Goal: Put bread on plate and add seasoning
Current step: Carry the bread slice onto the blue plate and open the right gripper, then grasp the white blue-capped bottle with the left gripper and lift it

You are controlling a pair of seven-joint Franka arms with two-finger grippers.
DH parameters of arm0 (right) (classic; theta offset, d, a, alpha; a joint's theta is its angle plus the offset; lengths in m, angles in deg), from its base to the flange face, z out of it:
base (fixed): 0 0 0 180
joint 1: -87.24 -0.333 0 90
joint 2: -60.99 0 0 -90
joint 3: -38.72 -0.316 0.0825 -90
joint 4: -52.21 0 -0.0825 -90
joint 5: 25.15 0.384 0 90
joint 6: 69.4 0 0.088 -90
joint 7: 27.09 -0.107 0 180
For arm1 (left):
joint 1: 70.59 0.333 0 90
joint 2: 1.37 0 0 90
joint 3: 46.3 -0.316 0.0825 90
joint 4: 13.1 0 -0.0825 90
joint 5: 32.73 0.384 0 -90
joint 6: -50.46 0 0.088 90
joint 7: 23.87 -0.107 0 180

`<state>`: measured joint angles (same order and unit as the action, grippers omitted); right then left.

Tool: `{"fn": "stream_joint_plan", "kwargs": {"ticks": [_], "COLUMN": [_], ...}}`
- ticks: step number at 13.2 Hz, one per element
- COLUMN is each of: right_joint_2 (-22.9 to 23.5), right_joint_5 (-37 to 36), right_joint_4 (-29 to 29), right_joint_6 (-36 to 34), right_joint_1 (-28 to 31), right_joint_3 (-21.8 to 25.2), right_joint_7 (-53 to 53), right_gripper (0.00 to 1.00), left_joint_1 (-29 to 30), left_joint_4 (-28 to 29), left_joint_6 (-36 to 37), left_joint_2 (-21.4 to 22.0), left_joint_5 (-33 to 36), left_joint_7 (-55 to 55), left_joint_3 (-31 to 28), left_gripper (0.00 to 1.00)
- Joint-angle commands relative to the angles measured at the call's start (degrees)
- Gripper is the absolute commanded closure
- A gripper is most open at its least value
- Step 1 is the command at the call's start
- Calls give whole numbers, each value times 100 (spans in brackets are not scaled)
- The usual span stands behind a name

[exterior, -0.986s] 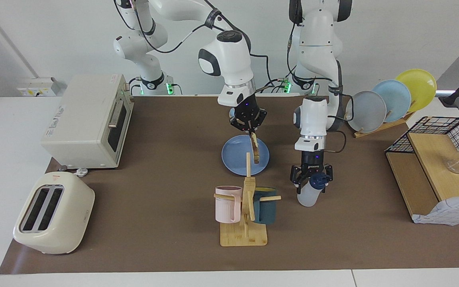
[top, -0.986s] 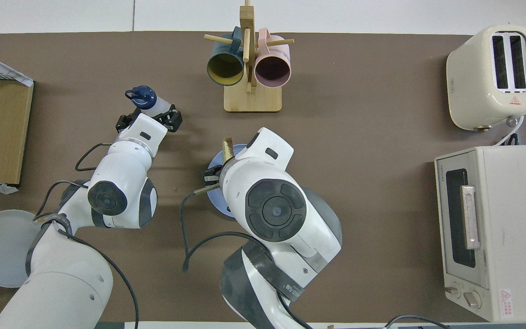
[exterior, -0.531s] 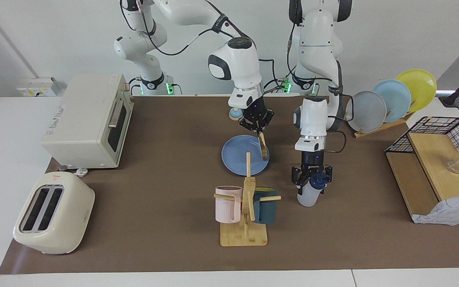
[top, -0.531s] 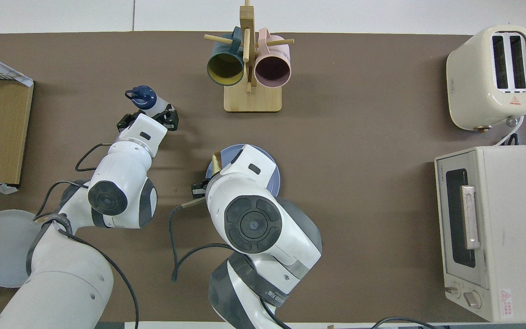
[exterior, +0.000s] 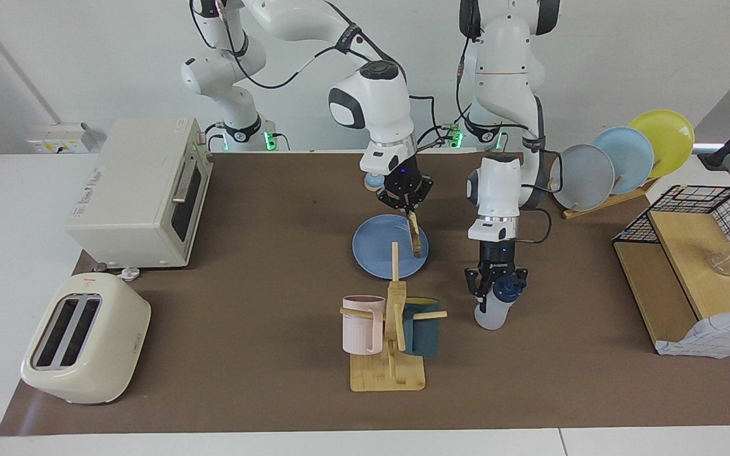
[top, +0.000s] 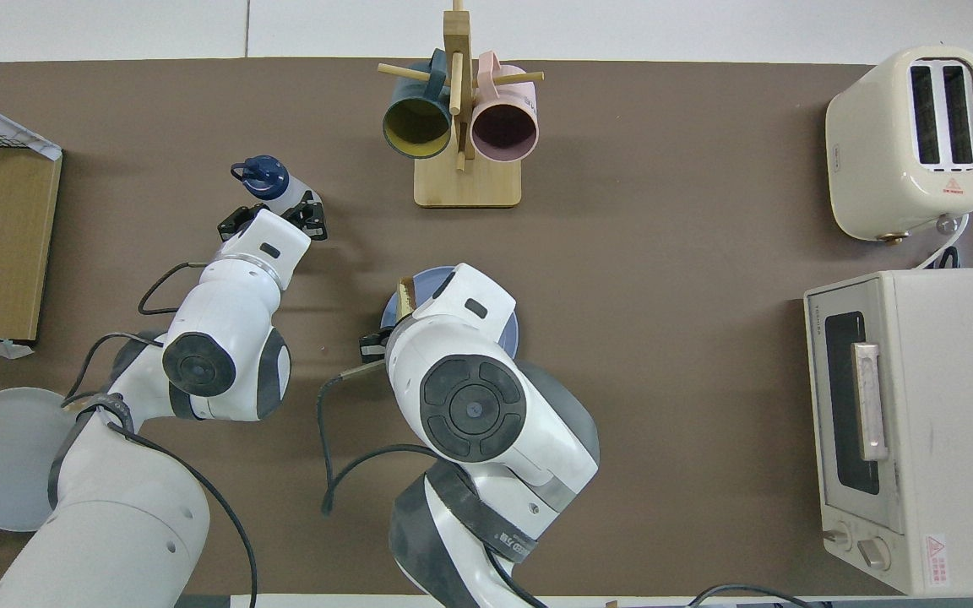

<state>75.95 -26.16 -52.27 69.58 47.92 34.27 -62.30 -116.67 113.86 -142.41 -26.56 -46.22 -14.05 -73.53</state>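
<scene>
**Right gripper** (exterior: 408,206): upper centre of the facing frame, over the plate (exterior: 374,250). Clamped on the top edge of the bread (exterior: 414,235), which hangs on edge, its lower corner at or just above the plate's side toward the left arm; contact cannot be told.

**Left gripper** (exterior: 495,285): centre right of the facing frame, half open and closing around the body of the seasoning bottle (exterior: 492,307), below its dark cap. The bottle stands on the mat.

**Hazards, as judged:**
- Bread let go on edge may topple off the plate rim onto the mat, since it hangs near the rim, not the middle.
- Bottle is not yet gripped firmly around its body; it may swing or slip when lifted.
- Carrying the bottle to the plate while the right arm is there risks the arms meeting.

**Room:**
- Mug rack (exterior: 391,329) stands just below the plate in the facing frame, its upright post overlapping the rim; low approaches from there are blocked.
- Bare mat lies between plate and bottle, and at frame left toward the oven (exterior: 137,193).
</scene>
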Motion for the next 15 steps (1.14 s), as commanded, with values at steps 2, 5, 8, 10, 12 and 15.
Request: {"fn": "stream_joint_plan", "kwargs": {"ticks": [2,5,8,10,12,15], "right_joint_2": [-212,-336,-389,-423,-450,-547], "right_joint_5": [-57,-75,-84,-101,-101,-101], "right_joint_4": [-458,-1003,-1145,-1258,-1355,-1636], "right_joint_6": [129,742,754,745,744,771], "right_joint_1": [91,109,222,337,434,443], "right_joint_3": [-29,-29,-20,-12,-20,-29], "right_joint_7": [22,31,49,49,49,5], "right_gripper": [100,100,100,100,100,100], "left_joint_1": [186,214,240,424,451,442], "left_joint_4": [-661,-1137,-1174,-1322,-1568,-1648], "left_joint_6": [1405,2296,2332,2664,3051,3500], "left_joint_2": [338,436,480,585,603,769], "left_joint_5": [110,110,110,128,137,145], "left_joint_7": [-183,-315,-324,-341,-490,-1452], "left_joint_3": [-72,-81,-98,-37,-28,-55], "left_gripper": [100,100,100,100,100,100]}}
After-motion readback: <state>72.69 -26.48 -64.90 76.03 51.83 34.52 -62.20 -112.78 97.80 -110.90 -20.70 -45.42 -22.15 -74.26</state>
